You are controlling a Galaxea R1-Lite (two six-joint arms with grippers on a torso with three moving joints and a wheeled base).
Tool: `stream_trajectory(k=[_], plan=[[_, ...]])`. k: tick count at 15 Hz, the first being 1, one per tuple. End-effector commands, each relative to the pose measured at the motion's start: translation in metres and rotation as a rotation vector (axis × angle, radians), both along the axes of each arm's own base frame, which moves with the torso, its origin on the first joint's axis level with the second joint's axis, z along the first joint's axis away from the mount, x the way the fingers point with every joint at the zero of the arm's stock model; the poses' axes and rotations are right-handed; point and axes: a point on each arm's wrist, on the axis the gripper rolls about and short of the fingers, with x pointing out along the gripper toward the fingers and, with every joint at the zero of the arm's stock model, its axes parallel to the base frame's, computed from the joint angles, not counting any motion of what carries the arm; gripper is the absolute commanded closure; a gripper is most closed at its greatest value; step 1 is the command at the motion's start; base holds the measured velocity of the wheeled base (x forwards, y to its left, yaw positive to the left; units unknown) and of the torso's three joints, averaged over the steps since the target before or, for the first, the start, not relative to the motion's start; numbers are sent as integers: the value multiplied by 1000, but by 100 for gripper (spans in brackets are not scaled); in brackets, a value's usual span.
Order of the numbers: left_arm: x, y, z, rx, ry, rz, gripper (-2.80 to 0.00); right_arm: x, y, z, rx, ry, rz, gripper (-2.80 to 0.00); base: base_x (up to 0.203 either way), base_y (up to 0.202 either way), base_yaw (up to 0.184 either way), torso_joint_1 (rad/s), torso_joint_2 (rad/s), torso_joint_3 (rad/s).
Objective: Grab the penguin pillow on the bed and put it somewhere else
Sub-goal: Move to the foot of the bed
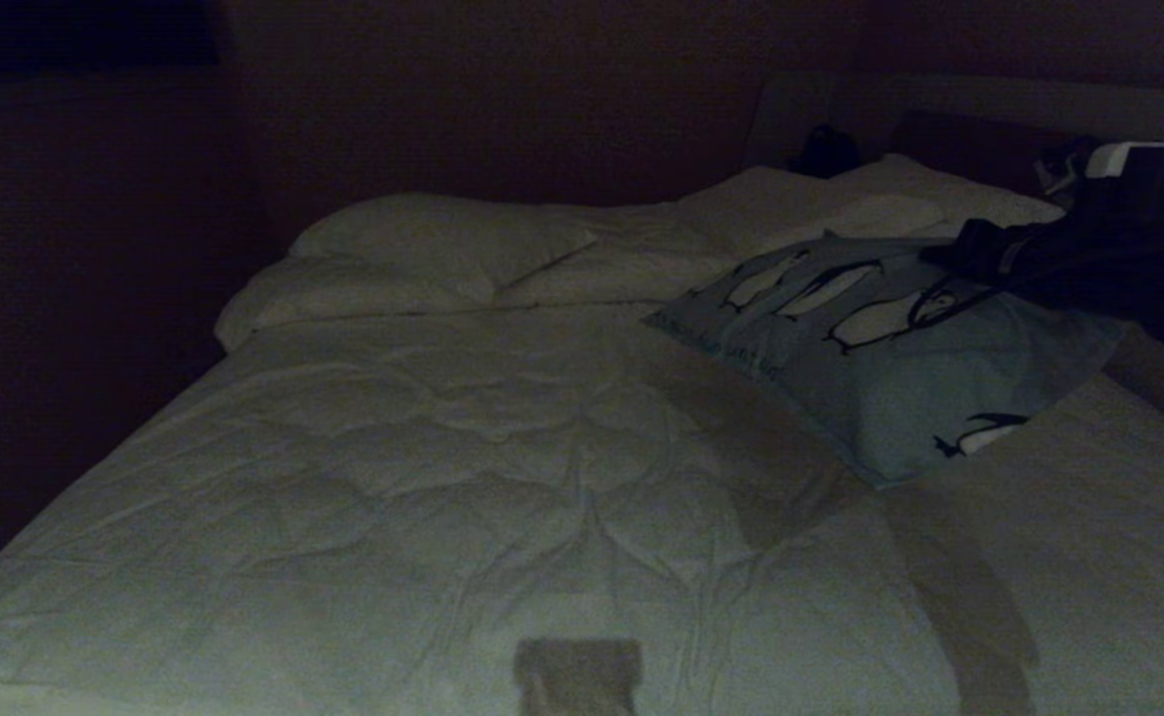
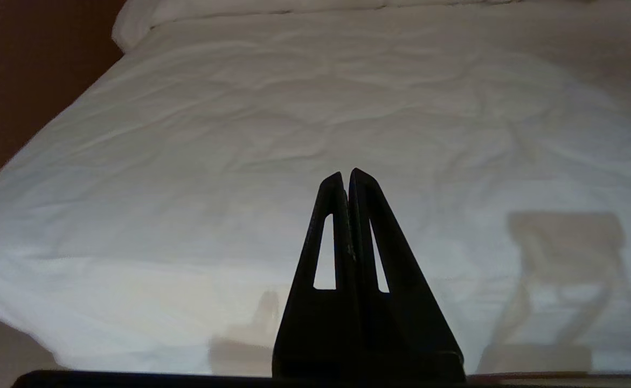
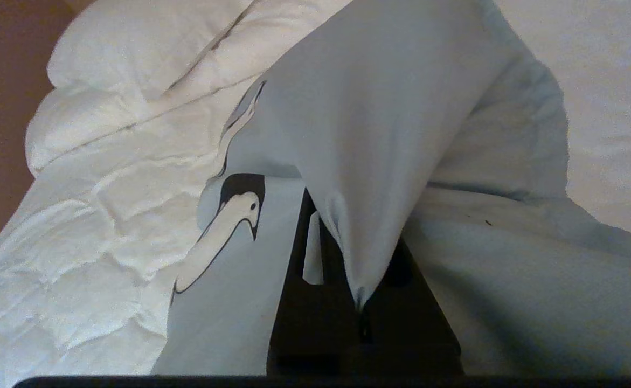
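The bed (image 1: 422, 467) fills the foreground. Its duvet (image 2: 240, 161) is white, quilted in large panels and creased throughout, and it runs unbroken from the foot edge up to the head end.

The left gripper (image 2: 346, 178) hangs low over the foot of the duvet, pointing along the bed. Its two black, wedge-shaped fingers are pressed together, tip against tip, with nothing between them.

The penguin pillow (image 1: 880, 348) sits toward the right edge of the bed, in the half nearer the head. It is a soft rectangular cushion of smooth pale blue-grey fabric, printed with a row of black-and-white penguins and one line of small text. It is tilted: the end nearer the headboard is raised, and the lower corner droops toward the duvet.

The right gripper (image 3: 361, 302) is clenched on a pinched fold of the pillow fabric, which gathers into a ridge between its black fingers. The dark right arm (image 1: 1088, 264) reaches in from the right edge of the bed, above the pillow's raised end.

Plain white pillows (image 1: 442, 244) lie across the head end, plump and slightly flattened. Behind them stands the dark headboard (image 1: 939, 114) with pale trim. The wall to the left is dark reddish brown.
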Motion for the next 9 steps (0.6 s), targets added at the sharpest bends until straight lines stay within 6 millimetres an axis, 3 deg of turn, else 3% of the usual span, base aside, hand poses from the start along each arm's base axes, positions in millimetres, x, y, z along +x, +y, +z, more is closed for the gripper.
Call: stream_trajectory(k=[1, 9], plan=[[0, 0, 0, 0, 0, 1, 0, 0, 6, 0, -1, -7, 9, 0, 0, 195, -2, -1, 2, -1], [0, 0, 0, 0, -1, 1, 0, 1, 24, 0, -10, -18, 12, 0, 0, 196, -1, 1, 1, 2]])
